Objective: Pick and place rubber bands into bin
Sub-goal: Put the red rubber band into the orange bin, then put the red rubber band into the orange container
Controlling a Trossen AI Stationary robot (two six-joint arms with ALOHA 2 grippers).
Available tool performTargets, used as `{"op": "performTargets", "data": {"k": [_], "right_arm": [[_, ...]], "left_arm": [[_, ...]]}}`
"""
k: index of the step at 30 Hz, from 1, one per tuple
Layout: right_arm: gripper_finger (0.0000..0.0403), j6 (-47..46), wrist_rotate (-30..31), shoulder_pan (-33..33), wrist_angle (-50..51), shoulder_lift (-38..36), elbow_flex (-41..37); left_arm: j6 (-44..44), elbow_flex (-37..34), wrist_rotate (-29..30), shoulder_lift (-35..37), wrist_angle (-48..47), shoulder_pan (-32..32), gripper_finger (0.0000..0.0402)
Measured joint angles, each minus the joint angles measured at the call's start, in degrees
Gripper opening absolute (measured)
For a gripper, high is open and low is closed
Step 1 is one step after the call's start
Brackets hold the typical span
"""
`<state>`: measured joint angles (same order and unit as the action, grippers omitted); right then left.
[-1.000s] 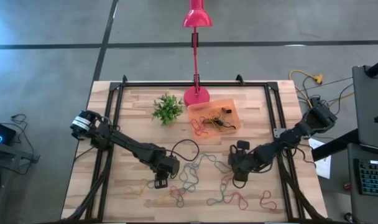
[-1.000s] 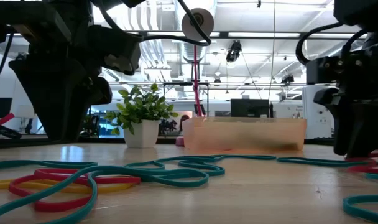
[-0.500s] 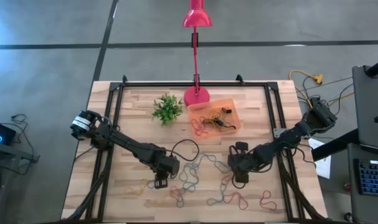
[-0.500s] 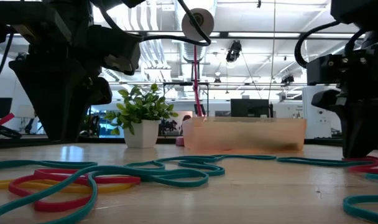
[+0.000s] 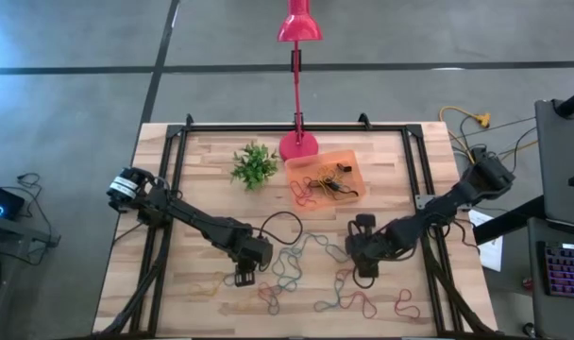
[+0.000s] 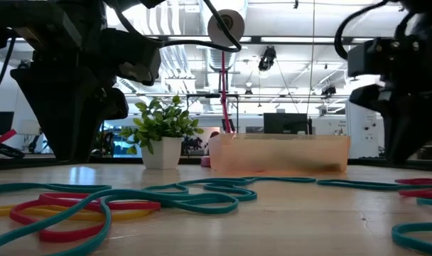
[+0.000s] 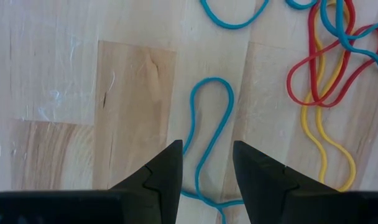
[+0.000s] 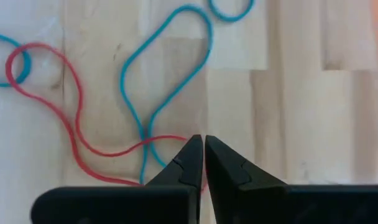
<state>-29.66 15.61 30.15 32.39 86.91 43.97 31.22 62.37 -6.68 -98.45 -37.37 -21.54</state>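
- Your left gripper [image 5: 242, 278] hangs low over the front left of the table [image 5: 202, 179]. Its fingers [image 7: 167, 171] stand apart with nothing between them, straddling a blue rubber band [image 7: 207, 134] that lies flat on the wood.
- Beside that blue loop, a red band [image 7: 319, 68] and a yellow band [image 7: 329, 155] lie tangled together.
- More loose rubber bands [image 5: 296, 260] are scattered across the front of the table between your two arms and on toward the right front corner.
- At the back, a small green plant [image 5: 253, 165] stands just left of a pink lamp base [image 5: 298, 145].
- The orange bin [image 5: 327, 176] sits right of centre at the back, touching the lamp base, with several bands already inside.
- Your right gripper [image 5: 364, 273] is low over the front right, in front of the bin. Its fingertips [image 8: 190, 158] are pressed together where a red band [image 8: 77, 124] crosses a blue band [image 8: 164, 81]; you cannot tell whether either is pinched.
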Motion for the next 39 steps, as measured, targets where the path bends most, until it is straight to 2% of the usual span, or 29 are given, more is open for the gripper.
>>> {"op": "performTargets", "data": {"k": [8, 14, 17, 29, 33, 39], "right_arm": [[0.0008, 0.5, 3.2, 0.0, 6.6, -1.1, 4.3], [0.0010, -0.1, 3.2, 0.0, 6.7, -1.2, 2.5], [0.0021, 0.0, 2.2, 0.0, 5.8, -1.2, 0.8], [0.0108, 1.5, 0.4, -0.1, -1.1, -1.2, -3.6], [0.0114, 2.0, -0.3, -0.1, -4.5, -1.2, -5.0], [0.0101, 2.7, -2.4, -0.4, -8.5, -0.6, -7.5]], "left_arm": [[0.0, 0.0, 0.0, 0.0, 0.1, 0.0, 0.0125], [0.0, 0.0, 0.0, 0.0, 0.2, 0.0, 0.0125], [0.0, 0.0, 0.0, 0.0, 0.4, 0.0, 0.0125], [0.0, 0.0, 0.0, 0.0, 1.0, 0.0, 0.0125], [-0.1, 0.0, 0.0, 0.0, 1.0, 0.0, 0.0125], [-0.1, 0.0, 0.0, 0.0, 1.0, 0.0, 0.0125]]}}
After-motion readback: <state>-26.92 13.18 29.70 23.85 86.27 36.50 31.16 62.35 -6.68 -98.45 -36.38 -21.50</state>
